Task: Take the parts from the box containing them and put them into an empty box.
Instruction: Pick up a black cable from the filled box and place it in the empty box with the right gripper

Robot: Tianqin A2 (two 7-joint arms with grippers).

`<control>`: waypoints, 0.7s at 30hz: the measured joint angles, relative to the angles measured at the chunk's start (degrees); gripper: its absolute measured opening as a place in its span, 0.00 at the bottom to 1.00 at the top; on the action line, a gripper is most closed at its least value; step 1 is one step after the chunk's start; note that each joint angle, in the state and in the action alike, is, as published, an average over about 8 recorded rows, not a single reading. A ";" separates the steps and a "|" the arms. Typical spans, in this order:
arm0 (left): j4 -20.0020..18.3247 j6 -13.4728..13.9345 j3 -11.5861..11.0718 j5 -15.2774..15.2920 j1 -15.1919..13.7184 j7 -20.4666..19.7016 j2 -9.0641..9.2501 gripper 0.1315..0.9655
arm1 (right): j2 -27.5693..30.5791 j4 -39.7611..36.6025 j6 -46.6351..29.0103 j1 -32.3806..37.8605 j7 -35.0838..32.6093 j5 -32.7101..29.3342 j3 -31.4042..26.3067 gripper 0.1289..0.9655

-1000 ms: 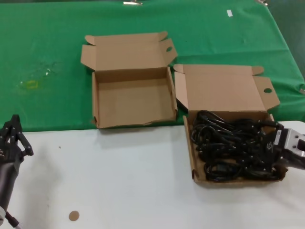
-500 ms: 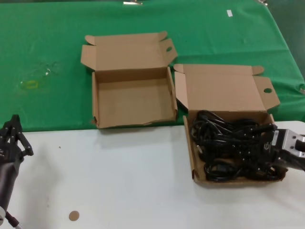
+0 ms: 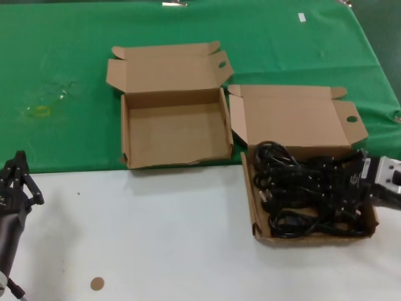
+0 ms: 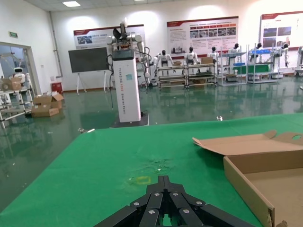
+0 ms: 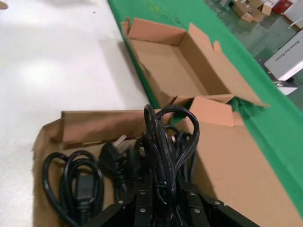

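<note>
Where the green cloth ends, the bare white desk is seen running across the near part of the head view. Two open cardboard boxes are set on this surface, close together but apart. The empty box, with an oval slot in one lid ear and a ragged front wall, is placed on the cloth, its front wall at the cloth's edge. The box containing them, its lid marked by a small round hole in one ear, is placed to the right and nearer, mostly on the white surface, with its lid laid back over the cloth. The parts, black coiled power cords with moulded plugs, are heaped inside this box.

The right gripper is reached in over the right wall of the full box. In the right wrist view its jaws are seen clenched on a bundle of cords, whose loops are stood up above the rest of the heap. A separate coil with its plug is left lying flat on the box floor beside it.

The left gripper is held idle over the near left edge of the desk, well apart from both boxes, with its jaws closed together on nothing.

A small brown round spot is seen on the white surface near the front.
</note>
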 joint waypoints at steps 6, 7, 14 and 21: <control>0.00 0.00 0.00 0.00 0.00 0.00 0.00 0.01 | -0.08 0.95 -0.74 2.42 1.64 -1.87 -0.04 0.13; 0.00 0.00 0.00 0.00 0.00 0.00 0.00 0.01 | -0.27 1.01 -0.90 3.06 1.96 -2.32 -0.17 0.13; 0.00 0.00 0.00 0.00 0.00 0.00 0.00 0.01 | -4.10 0.16 -2.72 10.08 4.59 -7.10 -2.65 0.13; 0.00 0.00 0.00 0.00 0.00 0.00 0.00 0.01 | -12.04 -4.09 -4.55 19.48 7.24 -13.68 -6.79 0.13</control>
